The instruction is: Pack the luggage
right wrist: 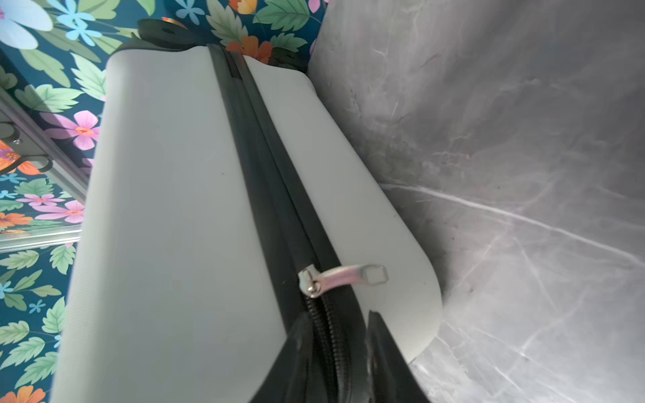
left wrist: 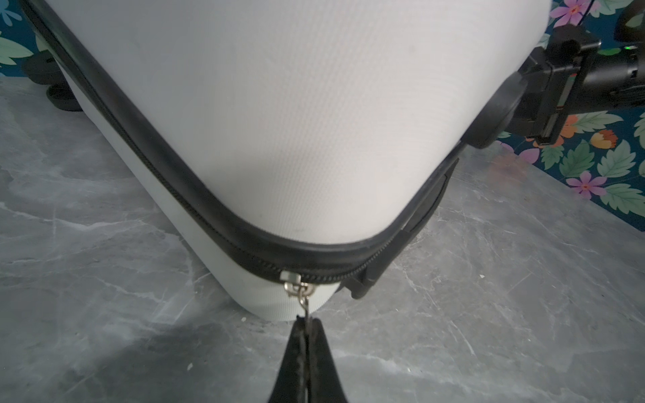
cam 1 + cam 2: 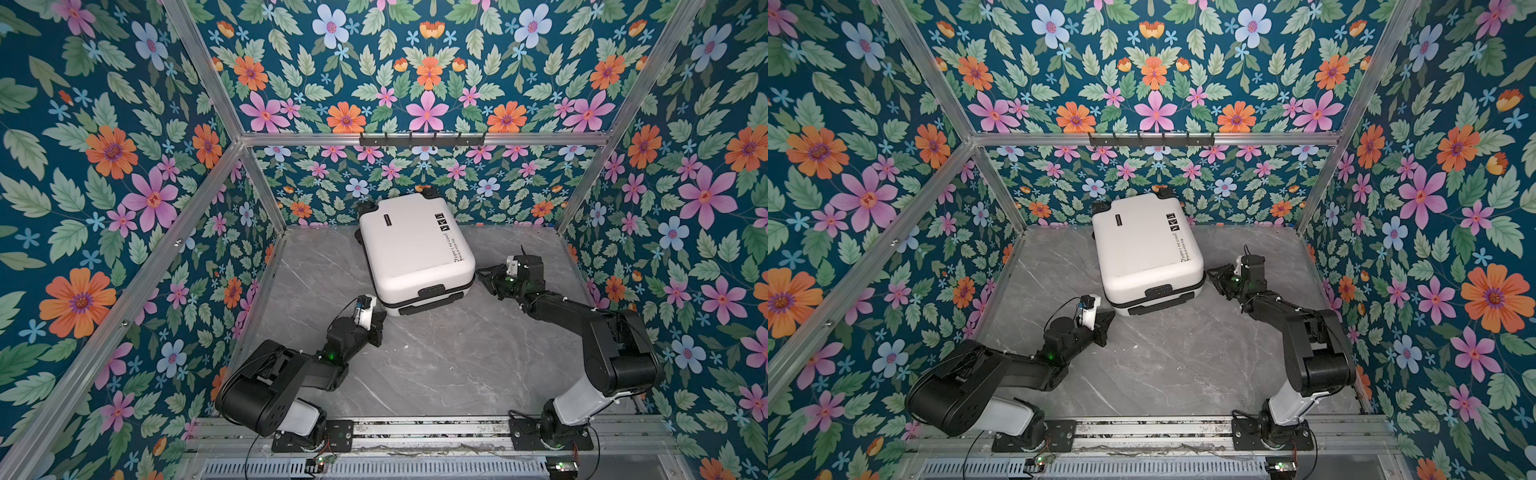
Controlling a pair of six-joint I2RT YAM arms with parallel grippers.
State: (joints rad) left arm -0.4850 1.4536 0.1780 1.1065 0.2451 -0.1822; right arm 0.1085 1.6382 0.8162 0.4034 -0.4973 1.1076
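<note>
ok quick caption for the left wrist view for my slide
Left gripper shut on the silver zipper pull at a corner of the white hard-shell suitcase.

We note three walls papered in dark teal with pink, orange and pale blue flowers and green leaves: back wall [image 3: 428, 70] and both side walls. Aluminium profiles [image 3: 291, 138] frame the corners and cross the back wall, where a black hook rail [image 3: 419, 140] is mounted. The floor [image 3: 436, 365] is grey marble-patterned with white veins. Along the near edge run aluminium rails [image 3: 436, 432] and a slotted grey duct [image 3: 415, 469]. Light even, shadows soft.
</note>
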